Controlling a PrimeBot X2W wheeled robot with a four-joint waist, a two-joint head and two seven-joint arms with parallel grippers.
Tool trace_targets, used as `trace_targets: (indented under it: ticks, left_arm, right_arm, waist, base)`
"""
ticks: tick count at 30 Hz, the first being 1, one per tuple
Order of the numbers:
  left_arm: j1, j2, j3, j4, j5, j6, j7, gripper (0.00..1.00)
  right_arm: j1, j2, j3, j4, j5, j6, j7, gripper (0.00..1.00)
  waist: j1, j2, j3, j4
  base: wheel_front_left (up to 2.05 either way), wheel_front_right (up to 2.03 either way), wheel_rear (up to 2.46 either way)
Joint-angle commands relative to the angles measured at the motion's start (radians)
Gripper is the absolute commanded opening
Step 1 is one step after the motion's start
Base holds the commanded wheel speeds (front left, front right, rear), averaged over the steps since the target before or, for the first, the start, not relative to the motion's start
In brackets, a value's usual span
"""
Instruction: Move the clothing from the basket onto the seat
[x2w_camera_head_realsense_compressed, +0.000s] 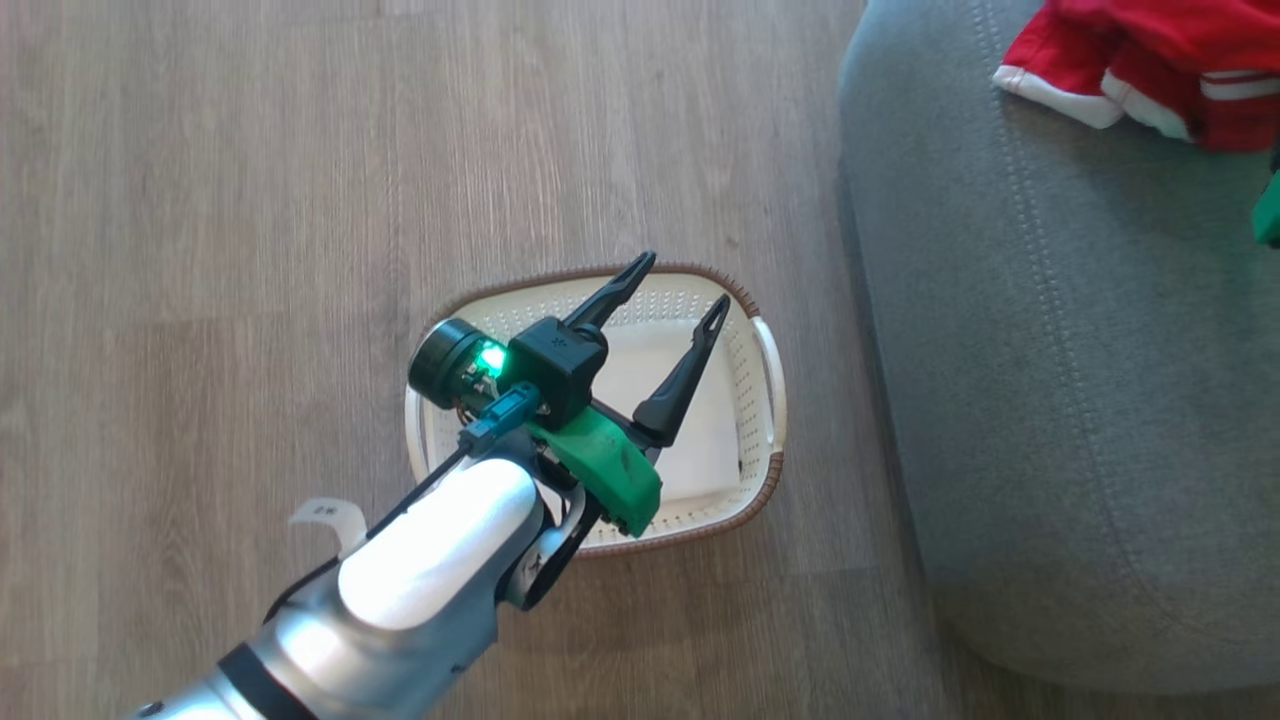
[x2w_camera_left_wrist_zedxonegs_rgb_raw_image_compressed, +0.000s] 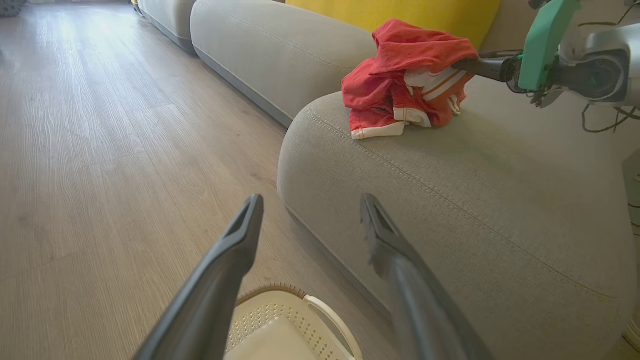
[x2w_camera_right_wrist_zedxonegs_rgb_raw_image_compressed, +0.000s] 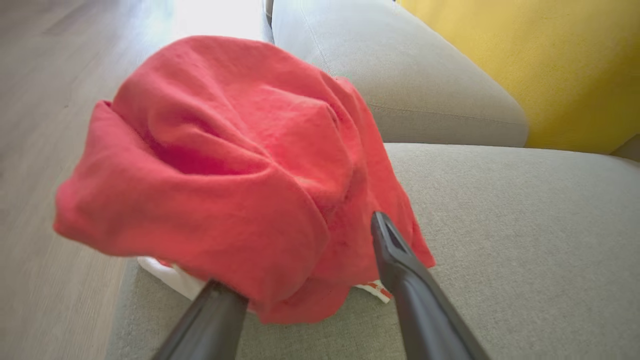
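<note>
Left gripper (x2w_camera_head_realsense_compressed: 680, 285), mine, hung spread and empty over the bare basket (x2w_camera_head_realsense_compressed: 770, 482). My right gripper (x2w_camera_right_wrist_zedxonegs_rgb_raw_image_compressed: 297, 255) stood parted, the clothing (x2w_camera_right_wrist_zedxonegs_rgb_raw_image_compressed: 220, 165) draped over one finger on the seat (x2w_camera_right_wrist_zedxonegs_rgb_raw_image_compressed: 525, 240). Judged: release step. Next, pull clear without dragging fabric.

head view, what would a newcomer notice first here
The bright red clothing stands out first, heaped on the grey-green seat at the upper right. Next comes the left gripper, fingers spread, hanging over the cream basket on the wooden floor, with no garments visible inside it.
</note>
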Motion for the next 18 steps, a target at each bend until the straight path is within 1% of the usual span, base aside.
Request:
trace_targets:
  ticks: [1,5,10,18]
  left_arm:
    - [-0.009,0.018,0.028,-0.029,-0.007,0.004,-0.008,1.00]
    - [0.009,0.020,0.036,-0.025,-0.022,0.009,-0.019,1.00]
    - [0.032,0.029,0.051,-0.020,-0.042,0.015,-0.032,1.00]
    - [0.083,0.035,0.077,-0.003,-0.080,0.026,-0.057,1.00]
  right_arm:
    - [0.024,0.002,0.005,-0.038,0.015,0.000,-0.009,1.00]
    - [0.100,0.008,0.032,-0.090,0.062,0.000,-0.009,1.00]
    - [0.182,0.012,0.106,-0.149,0.121,0.000,-0.009,1.00]
    - [0.252,-0.001,0.214,-0.236,0.245,0.000,-0.009,1.00]
  waist:
    - [-0.0001,0.0000,-0.015,-0.008]
    - [-0.0001,0.0000,-0.047,-0.028]
    - [-0.0001,0.0000,-0.093,-0.061]
    - [-0.0001,0.0000,-0.172,-0.091]
  base:
    - [0.00,0.00,0.00]
    - [0.00,0.00,0.00]
    - [0.00,0.00,0.00]
    - [0.00,0.00,0.00]
